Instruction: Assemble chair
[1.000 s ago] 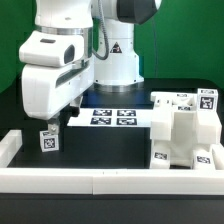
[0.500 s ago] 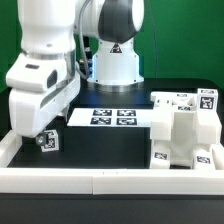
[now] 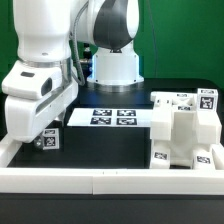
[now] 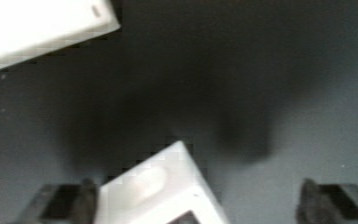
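Tool (image 4: 190,200) open, straddling chair piece (image 4: 158,190)

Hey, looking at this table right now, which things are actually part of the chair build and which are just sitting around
Part of the job:
- small tagged chair piece by the exterior view's left rail, under the gripper
- stacked white chair panels at the exterior view's right

Just lying about:
- marker board
- white border rails
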`<state>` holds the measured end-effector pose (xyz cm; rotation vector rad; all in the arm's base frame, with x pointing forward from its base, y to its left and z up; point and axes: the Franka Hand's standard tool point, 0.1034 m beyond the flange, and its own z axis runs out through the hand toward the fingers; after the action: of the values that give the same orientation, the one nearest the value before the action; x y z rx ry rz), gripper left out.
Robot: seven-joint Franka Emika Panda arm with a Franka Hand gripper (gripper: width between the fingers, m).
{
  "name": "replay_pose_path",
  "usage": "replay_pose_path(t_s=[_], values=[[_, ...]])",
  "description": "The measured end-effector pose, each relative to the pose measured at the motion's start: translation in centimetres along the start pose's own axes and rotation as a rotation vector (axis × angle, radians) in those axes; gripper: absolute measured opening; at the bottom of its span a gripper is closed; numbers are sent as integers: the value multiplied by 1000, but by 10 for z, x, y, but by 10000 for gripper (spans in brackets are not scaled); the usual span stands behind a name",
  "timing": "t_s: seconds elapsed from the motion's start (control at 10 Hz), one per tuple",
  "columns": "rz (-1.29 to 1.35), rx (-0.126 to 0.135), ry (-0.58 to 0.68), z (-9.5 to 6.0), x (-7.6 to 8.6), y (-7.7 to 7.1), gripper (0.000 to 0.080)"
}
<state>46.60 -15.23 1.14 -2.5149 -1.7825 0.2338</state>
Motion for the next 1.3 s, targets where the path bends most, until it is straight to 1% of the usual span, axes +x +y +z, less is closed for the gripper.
replay_pose_path(t_s=[0.1, 0.2, 0.5, 0.6, 0.7, 0.8, 0.9, 1.0, 1.3], values=[[4, 0, 0, 0, 0, 0, 398], [11, 0, 0, 0, -1, 0, 281], [47, -2, 4, 0, -4, -1, 281], [168, -17, 17, 1, -9, -7, 281], [216, -6, 18, 4, -10, -17, 281], [266, 13, 17, 3, -6, -20, 281], [215, 20, 8, 0, -1, -18, 281], [113, 9, 3, -2, -6, -15, 282], [-21, 14, -15, 0, -13, -17, 282]])
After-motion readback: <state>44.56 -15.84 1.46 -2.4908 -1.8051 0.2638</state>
